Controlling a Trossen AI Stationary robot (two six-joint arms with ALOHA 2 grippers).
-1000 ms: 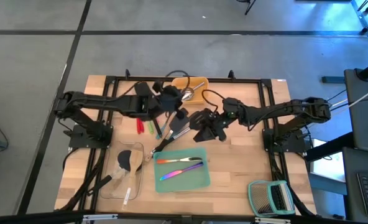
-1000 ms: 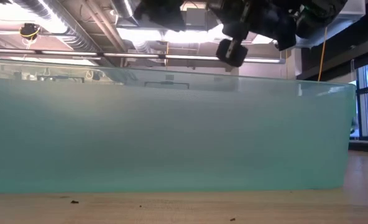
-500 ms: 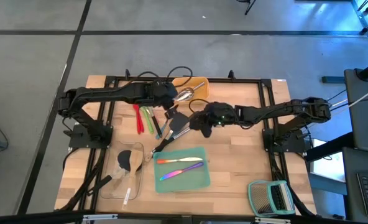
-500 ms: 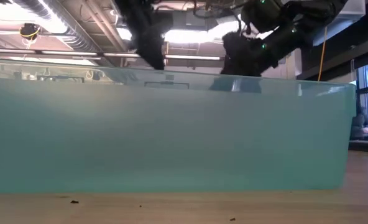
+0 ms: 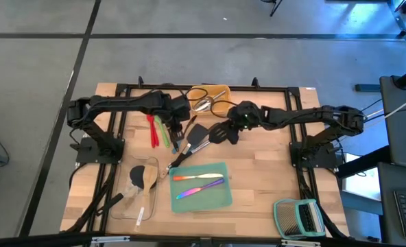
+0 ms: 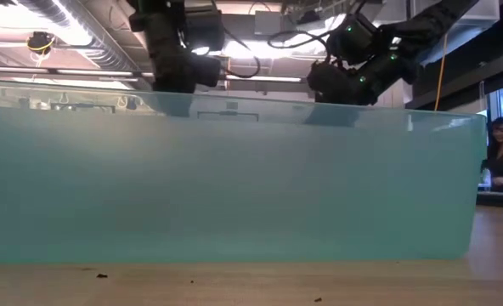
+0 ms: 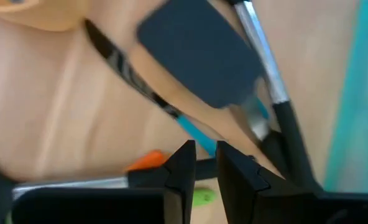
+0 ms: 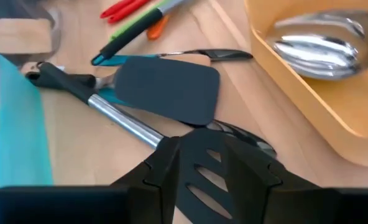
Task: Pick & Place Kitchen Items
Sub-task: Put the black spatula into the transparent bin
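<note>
My right gripper [image 5: 221, 133] [image 8: 201, 148] is part open and empty above a black slotted turner [image 8: 199, 177] over the table's middle, next to the yellow tray [image 5: 221, 93]. A steel scoop [image 5: 203, 104] [image 8: 321, 43] lies in that tray. My left gripper [image 5: 180, 119] [image 7: 206, 157] points down over a loose pile of utensils, a narrow gap between its fingers and nothing in it. The pile holds a black spatula [image 5: 197, 134] [image 7: 199, 53] and red [image 5: 151, 130] and green [image 5: 164, 129] handled tools lying flat on the wood. My right gripper holds nothing; the turner's slotted blade [image 8: 191, 163] is below its two fingers. The fingers slant down from the table's right. The blade lies on the table beneath them, and the handle is in plain view.
A teal tray [image 5: 225, 200] near the front holds iridescent cutlery [image 5: 199, 185]; its wall fills the low view. A clear tray [image 5: 136, 206] at front left holds a wooden spoon [image 5: 145, 177]. A green-framed slatted rack [image 5: 297, 218] stands at the front right corner.
My left gripper has sunk toward the utensil pile and tipped from nearly level to pointing down. My right gripper, still part open, has come lower, shifted a little toward the far edge and rolled its wrist.
</note>
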